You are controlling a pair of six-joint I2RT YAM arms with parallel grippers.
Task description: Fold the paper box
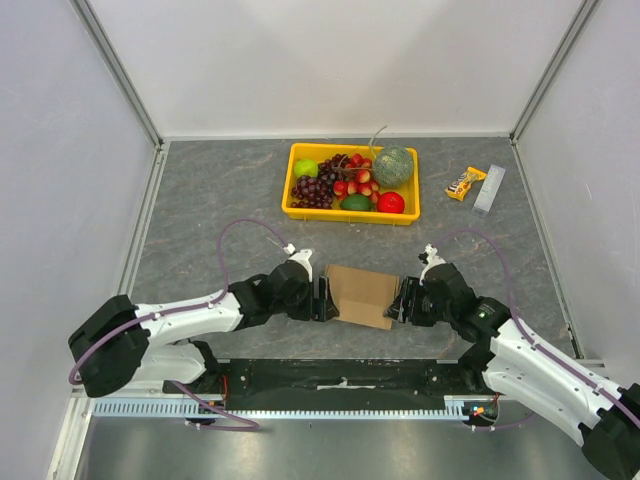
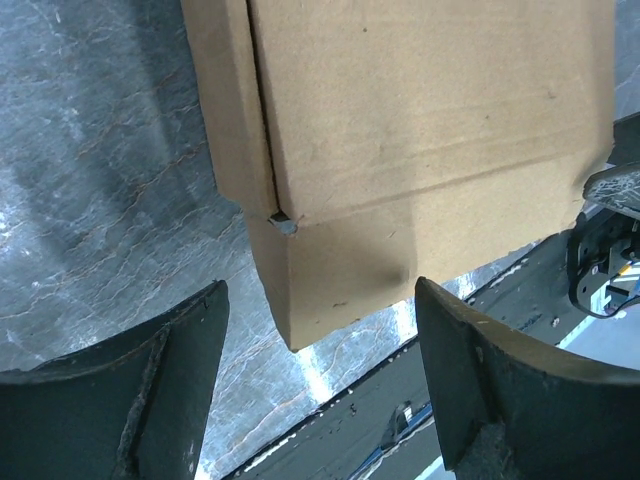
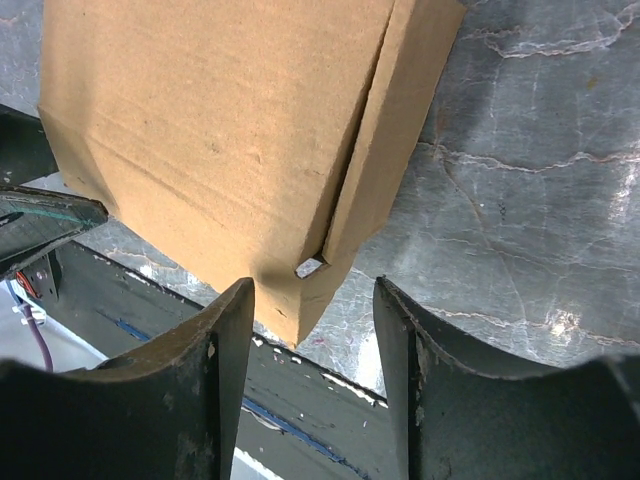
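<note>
Top camera: high, behind arm bases [image 1: 340, 385], looking down and forward, whole table [image 1: 220, 200] in frame. Wrist cameras: low, very close, facing each other across paper box [image 1: 360, 295] — one part all three views share.

paper box [image 1: 360, 296] between left hand [image 1: 324, 299], right hand [image 1: 402, 300] (fruit tray [image 1: 330, 214] behind)

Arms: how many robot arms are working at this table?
2. The left arm reaches in from the lower left and the right arm from the lower right, one at each end of the box.
</note>
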